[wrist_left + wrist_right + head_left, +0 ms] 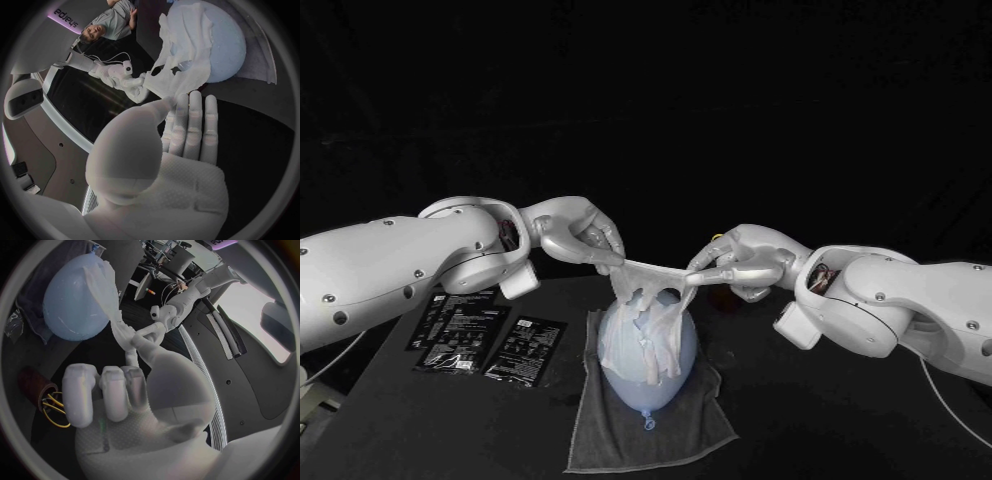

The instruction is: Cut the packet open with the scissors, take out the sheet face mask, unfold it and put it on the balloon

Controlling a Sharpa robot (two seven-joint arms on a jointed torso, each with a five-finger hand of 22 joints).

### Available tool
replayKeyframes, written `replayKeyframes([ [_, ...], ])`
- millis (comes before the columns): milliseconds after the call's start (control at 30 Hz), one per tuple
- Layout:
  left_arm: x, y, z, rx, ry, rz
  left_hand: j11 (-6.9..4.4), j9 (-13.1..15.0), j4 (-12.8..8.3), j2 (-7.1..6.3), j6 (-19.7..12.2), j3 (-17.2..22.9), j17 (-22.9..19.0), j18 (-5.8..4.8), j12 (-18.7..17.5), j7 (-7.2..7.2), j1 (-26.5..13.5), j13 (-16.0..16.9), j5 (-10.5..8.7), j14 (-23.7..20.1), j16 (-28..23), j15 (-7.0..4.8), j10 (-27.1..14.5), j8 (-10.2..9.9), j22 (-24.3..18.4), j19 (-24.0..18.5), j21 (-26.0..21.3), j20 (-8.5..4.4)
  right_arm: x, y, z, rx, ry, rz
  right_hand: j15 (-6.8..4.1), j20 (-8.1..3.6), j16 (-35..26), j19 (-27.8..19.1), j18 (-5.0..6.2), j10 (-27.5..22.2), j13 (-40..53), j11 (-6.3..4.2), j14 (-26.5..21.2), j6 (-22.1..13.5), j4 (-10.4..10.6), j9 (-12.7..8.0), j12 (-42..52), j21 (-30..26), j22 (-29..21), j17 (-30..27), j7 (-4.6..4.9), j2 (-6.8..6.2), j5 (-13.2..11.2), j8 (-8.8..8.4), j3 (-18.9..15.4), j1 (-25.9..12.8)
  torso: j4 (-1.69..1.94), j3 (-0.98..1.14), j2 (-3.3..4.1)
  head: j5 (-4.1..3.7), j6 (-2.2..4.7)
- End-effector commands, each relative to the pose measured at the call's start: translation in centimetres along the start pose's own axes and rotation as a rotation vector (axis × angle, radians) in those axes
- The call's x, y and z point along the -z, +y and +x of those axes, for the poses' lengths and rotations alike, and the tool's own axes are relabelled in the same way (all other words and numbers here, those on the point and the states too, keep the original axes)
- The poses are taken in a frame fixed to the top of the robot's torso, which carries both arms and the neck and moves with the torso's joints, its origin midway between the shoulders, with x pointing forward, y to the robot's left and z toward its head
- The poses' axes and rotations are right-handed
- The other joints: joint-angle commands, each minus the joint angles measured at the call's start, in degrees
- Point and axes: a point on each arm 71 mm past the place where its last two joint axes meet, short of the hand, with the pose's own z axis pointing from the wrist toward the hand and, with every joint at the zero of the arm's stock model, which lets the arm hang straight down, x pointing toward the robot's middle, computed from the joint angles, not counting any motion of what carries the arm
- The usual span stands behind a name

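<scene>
Stretching the sheet mask (pixel 651 272) just above the balloon (pixel 653 360), the left hand (pixel 581 238) and right hand (pixel 737 262) are each pinching an upper edge, with the lower part draping onto the balloon. Doing this well is likely meaning holding it taut, centring it and lowering evenly. Counting: one mask, one balloon, one grey cloth (pixel 610 435) lying under the balloon, three black packets (pixel 488 335) beside it.

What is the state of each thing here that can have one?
sheet face mask: unfolded, stretched between the hands, draped onto the balloon.
left hand: pinches one upper corner of it.
right hand: pinches the other upper corner.
balloon: inflated, lying on the cloth.
cloth: spread flat.
packets: lying flat.
</scene>
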Motion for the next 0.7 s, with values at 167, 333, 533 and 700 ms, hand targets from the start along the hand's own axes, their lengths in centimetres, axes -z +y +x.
replayKeyframes([
  [167,-0.2,0.0,-0.1,0.008,-0.033,0.013,-0.08,5.2,0.02,0.14,0.39,-0.03,0.05,0.66,-0.22,0.03,0.71,0.08,0.19,0.43,-0.3,-0.14,0.33,0.18,0.07,-0.27,0.29,0.06,0.9,0.4,-0.2,0.068,-0.059,0.049,-0.52,-0.5,0.2,3.84,-0.14,5.97,15.05,-0.27,6.06,0.03,-0.06,1.41,0.31,0.33,13.59,15.1,-0.44,-0.31,0.3,0.31,0.42,0.33,-0.01,-0.01,-0.03,-0.06,0.08],
  [333,-0.4,0.2,0.0,0.01,-0.047,0.017,-0.09,5.23,0.01,0.16,0.43,0.02,0.1,0.66,-0.22,0.03,0.76,0.09,0.19,0.46,-0.32,-0.15,0.36,0.15,0.15,-0.32,0.39,0.06,1.5,0.6,-0.5,0.089,-0.082,0.062,-0.58,-0.57,0.2,3.93,-0.18,5.97,15.05,-0.34,6.06,0.08,-0.22,1.54,0.31,0.49,13.64,15.1,-0.52,-0.51,0.3,0.55,0.56,0.38,0.0,-0.01,0.02,-0.34,0.23],
  [533,-0.6,0.3,0.0,0.004,-0.075,0.021,-0.09,5.24,0.01,0.17,0.45,0.05,0.13,0.67,-0.22,0.03,0.78,0.09,0.2,0.47,-0.33,-0.16,0.37,0.12,0.2,-0.35,0.45,0.05,1.6,0.4,-0.9,0.12,-0.092,0.101,-0.65,-0.63,0.2,3.95,-0.19,5.97,15.05,-0.4,6.06,0.08,-0.31,1.66,0.31,0.49,13.64,15.1,-0.58,-0.85,0.29,0.76,0.6,0.28,0.04,0.0,0.07,-0.45,0.26],
  [700,-0.8,0.4,-0.3,-0.022,-0.105,0.019,-0.1,5.27,0.0,0.17,0.5,0.11,0.19,0.68,-0.22,0.03,0.84,0.1,0.2,0.51,-0.36,-0.18,0.4,0.08,0.32,-0.4,0.6,0.03,1.0,-0.1,-1.6,0.147,-0.114,0.126,-0.68,-0.66,0.2,3.91,-0.17,5.97,15.05,-0.44,6.06,0.06,-0.31,1.71,0.31,0.41,13.61,15.1,-0.62,-1.04,0.29,0.86,0.58,0.16,0.06,0.0,0.06,-0.41,0.13],
])
